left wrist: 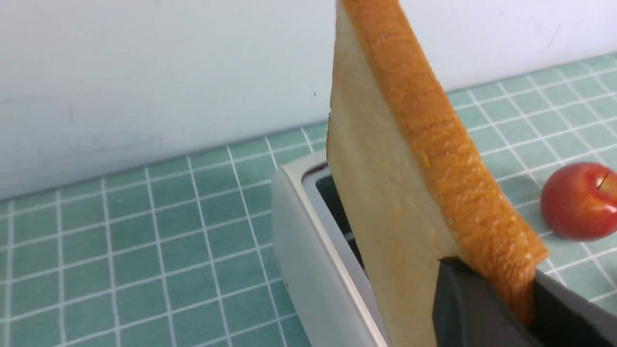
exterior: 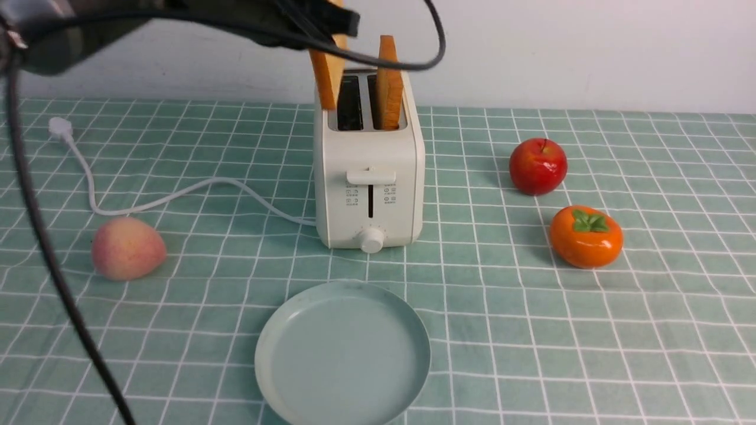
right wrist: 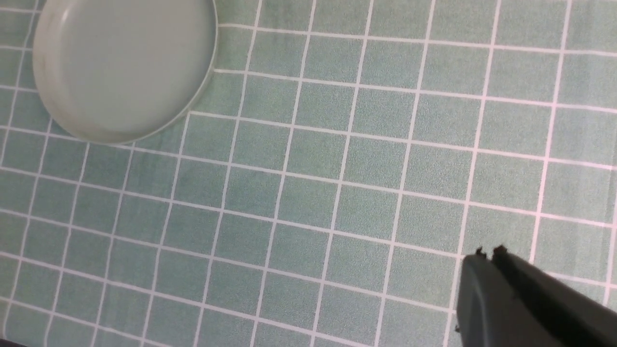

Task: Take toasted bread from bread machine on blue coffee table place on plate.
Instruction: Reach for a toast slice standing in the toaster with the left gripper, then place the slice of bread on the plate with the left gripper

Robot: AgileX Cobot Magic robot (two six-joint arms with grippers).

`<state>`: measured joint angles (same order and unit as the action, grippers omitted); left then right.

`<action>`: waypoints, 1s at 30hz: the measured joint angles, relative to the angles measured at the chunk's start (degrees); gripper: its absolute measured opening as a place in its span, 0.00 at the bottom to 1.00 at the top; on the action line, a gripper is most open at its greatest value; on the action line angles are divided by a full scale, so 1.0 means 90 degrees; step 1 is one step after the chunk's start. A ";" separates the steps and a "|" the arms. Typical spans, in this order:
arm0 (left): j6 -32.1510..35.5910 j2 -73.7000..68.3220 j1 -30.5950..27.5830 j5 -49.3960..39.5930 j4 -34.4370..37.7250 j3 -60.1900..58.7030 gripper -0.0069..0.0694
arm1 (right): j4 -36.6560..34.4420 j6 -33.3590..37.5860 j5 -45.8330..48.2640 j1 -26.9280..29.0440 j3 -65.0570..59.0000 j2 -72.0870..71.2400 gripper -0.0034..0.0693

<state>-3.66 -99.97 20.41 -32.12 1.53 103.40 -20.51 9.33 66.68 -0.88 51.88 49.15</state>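
- Toast slice [left wrist: 385,202], golden-tan, tilted, fully out of cream-white boxy toaster [exterior: 369,171]; left gripper [left wrist: 511,294] clamps it
- second slice [exterior: 390,88] upright in other slot
- right gripper [right wrist: 487,255] pinched together, empty, over teal checked table [right wrist: 337,193] near round pale plate [right wrist: 120,67]

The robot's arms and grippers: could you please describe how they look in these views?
The left arm shows as a dark, blurred bulk, with black cables hanging from it. The left gripper is matte dark grey with flat sides. The right gripper is matte black and wedge-shaped, with small notched tips. No markings or labels are visible, and the right arm itself is out of view.
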 joint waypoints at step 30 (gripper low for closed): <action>0.2889 0.1421 0.0000 0.0082 0.6586 -0.5602 0.15 | -0.0149 0.0025 0.0030 0.0000 0.0000 0.0000 0.08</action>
<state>22.34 -87.18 20.41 -31.38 60.81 52.98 -21.86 9.55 66.95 -0.88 51.88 49.15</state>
